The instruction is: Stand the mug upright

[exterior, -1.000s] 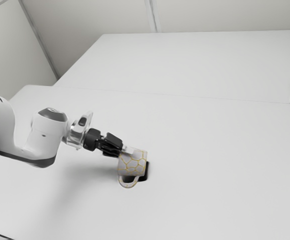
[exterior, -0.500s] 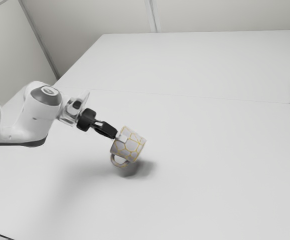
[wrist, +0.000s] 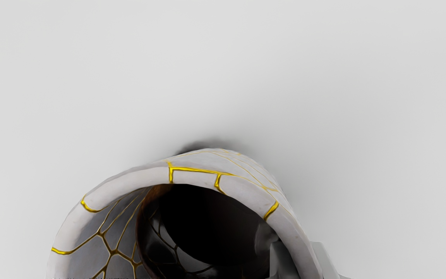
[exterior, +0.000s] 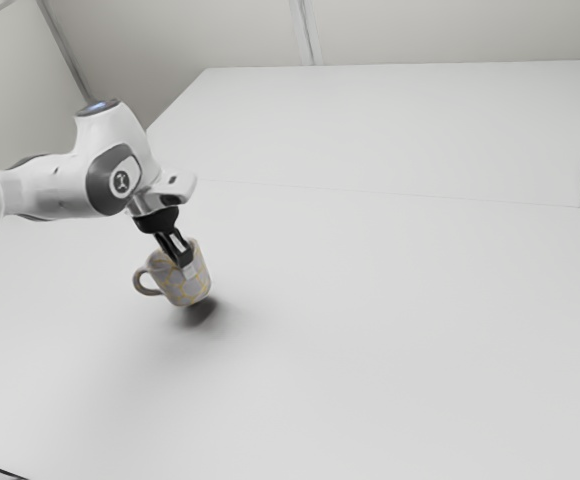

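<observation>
Mug wall (wrist: 292, 232) seemingly blocks the gap between fingers (wrist: 325, 259)

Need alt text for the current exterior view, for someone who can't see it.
A pale mug with yellow lines is held tilted over a white table by the black gripper of a white Franka arm. The mug's handle points toward the exterior view's left, and a dark shadow lies on the table beneath it.

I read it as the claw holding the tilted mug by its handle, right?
Not by the handle. The wrist view shows the claw shut on the wall of the mug at its rim, one finger inside, the other outside. The mug is indeed tilted.
</observation>
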